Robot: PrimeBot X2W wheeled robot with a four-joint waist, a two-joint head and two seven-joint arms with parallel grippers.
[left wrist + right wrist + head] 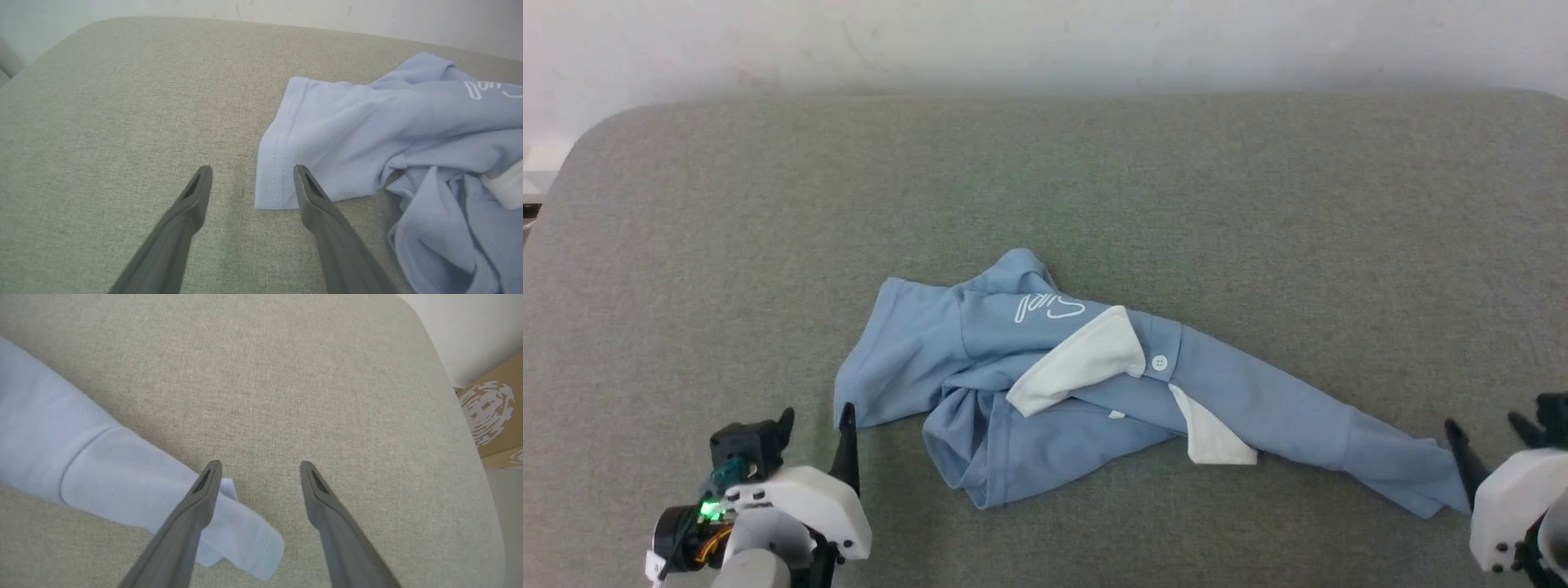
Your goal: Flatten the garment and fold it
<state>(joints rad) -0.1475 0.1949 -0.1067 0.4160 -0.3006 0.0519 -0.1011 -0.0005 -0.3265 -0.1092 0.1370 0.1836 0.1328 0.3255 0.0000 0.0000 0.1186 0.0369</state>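
flatten step: garment (1094, 384) lies bunched btwn the grippers, left gripper (817, 415) wide w/ a hem corner just ahead, right gripper (1482, 423) wide over the other end; next prob pinch both ends, pull apart.

The work surface (1094, 163) was a wide pad covered with a grey-green woven cloth, and its far corners were rounded. Behind it stood a plain white wall (1045, 41) with a few faint marks on it. Beyond the rounded corner on the right side, a brown cardboard box (496, 416) with a white printed pattern stood close to the wall, and a pale floor (508, 522) lay beside it. The light was soft and even, and the shadows on the cloth were weak.
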